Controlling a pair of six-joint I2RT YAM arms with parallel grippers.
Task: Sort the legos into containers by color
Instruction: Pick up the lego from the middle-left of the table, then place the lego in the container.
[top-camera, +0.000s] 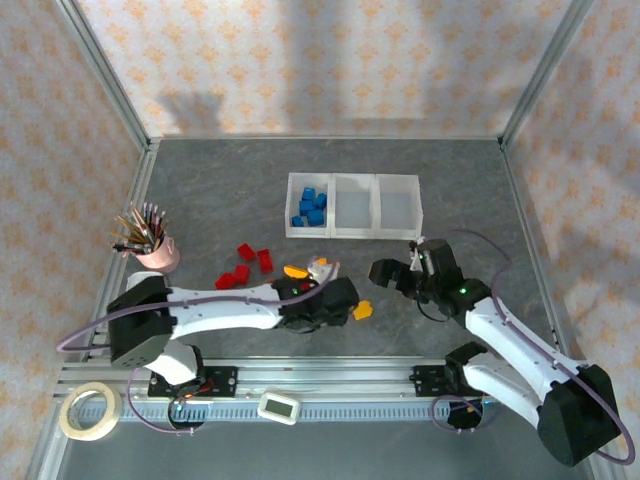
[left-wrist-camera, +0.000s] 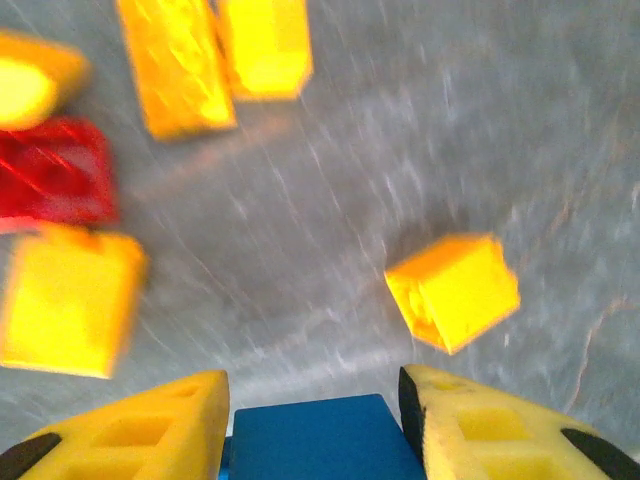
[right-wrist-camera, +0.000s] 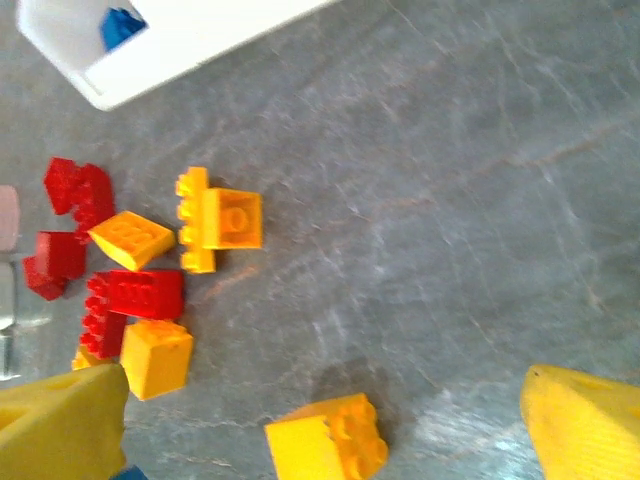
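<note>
- The containers (top-camera: 352, 234) stand as a row of three near the middle of the table (top-camera: 220, 190), towards its far edge.
- The left bin (top-camera: 290, 205) holds a handful of blue legos (top-camera: 311, 207). The middle bin (top-camera: 353, 205) and the right bin (top-camera: 397, 205) look empty.
- The left gripper (left-wrist-camera: 312, 390) has its fingers drawn in on a blue brick (left-wrist-camera: 320, 440), which touches both of them. It is held low over the table, towards the near edge, and is not yet in a bin.
- The right gripper (right-wrist-camera: 320, 380) has its fingers spread wide with nothing between them, above one yellow-orange brick (right-wrist-camera: 325, 440) that lies on the table.
- The red legos (top-camera: 245, 265) lie loose in a cluster left of centre, between the bins and the near edge. The yellow-orange legos (right-wrist-camera: 220, 220) are scattered just beside them.
- Judged from this, blue is nearly sorted, while red and yellow-orange are not begun. Well over half of the work is left.
- The table top is dark grey with pale marbled veins, flat and matt.
- Pale walls (top-camera: 300, 60) with an orange floral print enclose it on three sides, behind slim metal frame posts (top-camera: 105, 70).
- A pink cup of pencils (top-camera: 158, 255) stands at the left edge.
- A roll of tape (top-camera: 88, 410) and a small white device (top-camera: 278, 407) rest along the near rail.
</note>
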